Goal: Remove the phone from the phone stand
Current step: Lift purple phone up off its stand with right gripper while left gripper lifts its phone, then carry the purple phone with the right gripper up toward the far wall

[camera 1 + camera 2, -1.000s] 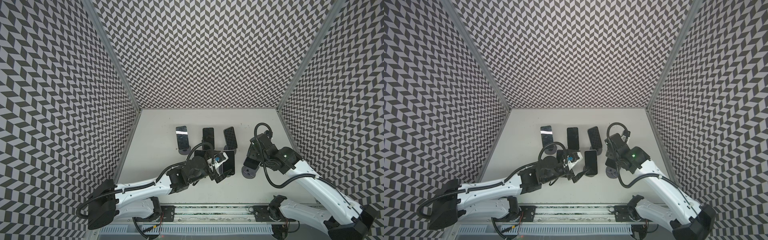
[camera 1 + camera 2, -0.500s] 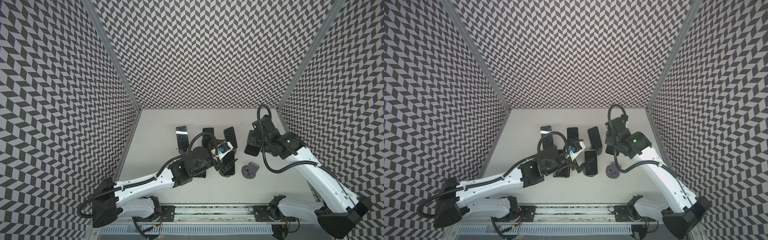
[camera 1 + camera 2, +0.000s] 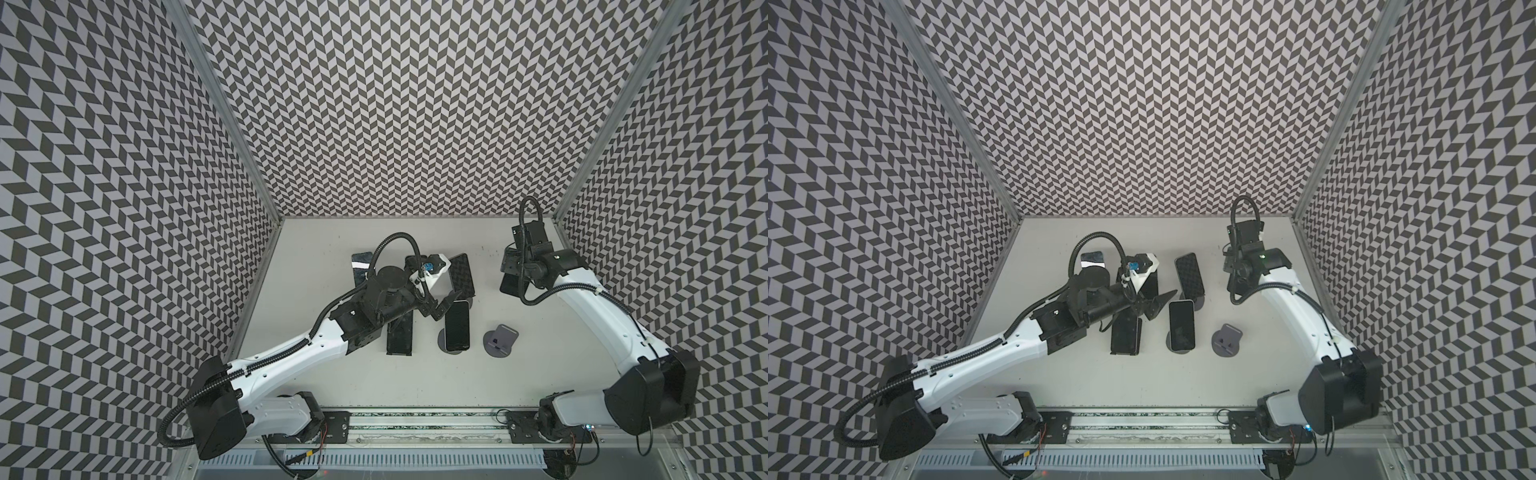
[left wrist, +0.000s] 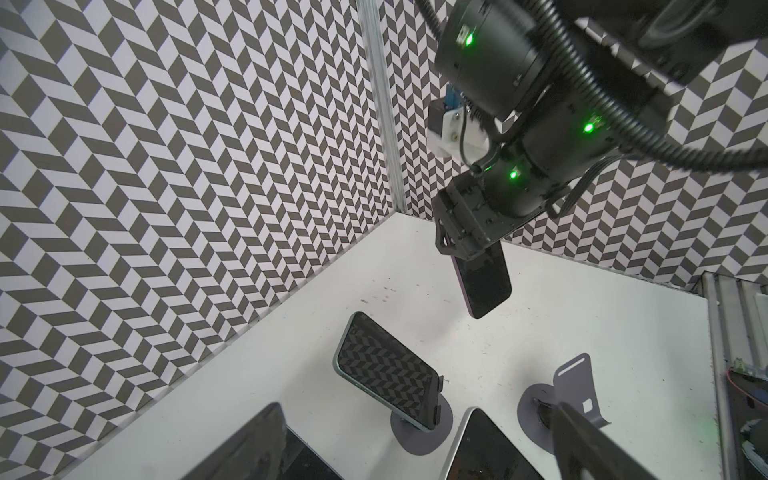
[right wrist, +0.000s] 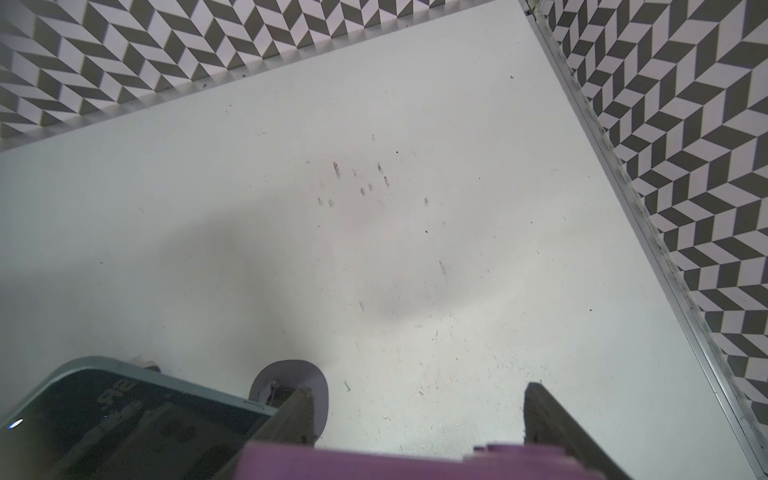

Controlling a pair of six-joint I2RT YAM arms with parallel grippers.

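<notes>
One pale table (image 3: pixel 332 386) floors the chevron-walled booth; take the back wall as twelve o'clock in both top views. Two white-and-black arms reach in from the six o'clock edge. The left arm (image 3: pixel 291 353) stretches toward the centre, where the left gripper (image 3: pixel 444 306) is released, its jaws spread wide around nothing, hovering just at eleven o'clock of a centre phone (image 3: pixel 457 328) that leans on its own round base. The right arm (image 3: pixel 598 309) bends toward two o'clock, where the right gripper (image 4: pixel 469 249) is clenched on the top end of the phone (image 4: pixel 486 286). This is a dark-screened, purple-edged handset hanging above the table and touching nothing else. A patterned phone (image 3: pixel 462 274), its glass mirroring the chevrons, stands propped at twelve o'clock of the centre phone. The phone stand (image 3: pixel 500 338), grey and bare, sits at about four o'clock on the table, with the held phone well apart toward its twelve o'clock.
</notes>
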